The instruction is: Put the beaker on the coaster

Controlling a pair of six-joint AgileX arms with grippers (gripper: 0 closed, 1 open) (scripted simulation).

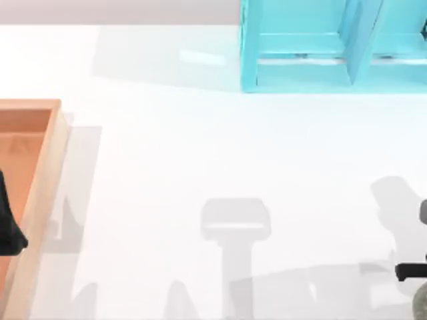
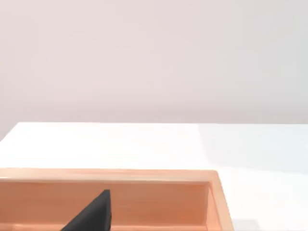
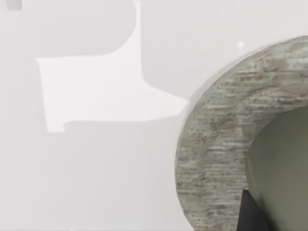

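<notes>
The coaster (image 3: 216, 144) is a round grey speckled disc lying on the white table. The olive-grey beaker (image 3: 284, 168) covers its inner part, and whether it rests on the disc or hangs just above it I cannot tell. My right gripper (image 1: 415, 270) is at the table's near right edge, directly over both, and a dark part of it lies against the beaker's wall. Under the gripper in the top view is an olive-grey sliver (image 1: 421, 301), either beaker or coaster. My left gripper (image 1: 10, 227) is parked over the wooden tray at the left.
A wooden tray (image 1: 50, 167) with raised walls runs along the left edge. A tall light-blue shelf (image 1: 300, 53) stands at the far right. White tabletop (image 1: 220, 153) stretches between them, crossed by arm shadows.
</notes>
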